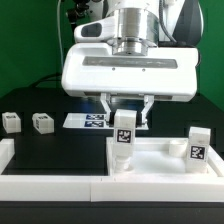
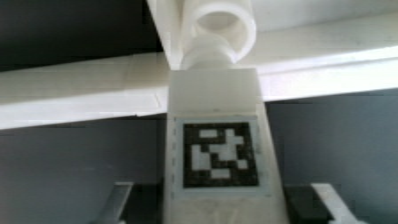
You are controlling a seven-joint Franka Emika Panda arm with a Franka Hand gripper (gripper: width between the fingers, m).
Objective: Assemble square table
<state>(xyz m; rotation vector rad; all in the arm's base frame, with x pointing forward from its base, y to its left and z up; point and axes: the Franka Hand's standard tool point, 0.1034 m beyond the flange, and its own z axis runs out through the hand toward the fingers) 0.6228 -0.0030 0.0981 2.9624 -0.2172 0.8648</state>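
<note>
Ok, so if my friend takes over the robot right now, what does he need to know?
Gripper: closed on the first leg.
First leg: held tilted over a corner hole of the tabletop, not yet in it.
Second leg: upright on the tabletop, towards the exterior view's right.
Third leg and fourth leg: loose on the black worktop at the exterior view's left, near the marker board.
Done: one leg is up; I cannot tell how tight it is.
Left: fit the first leg and the two loose legs.
</note>
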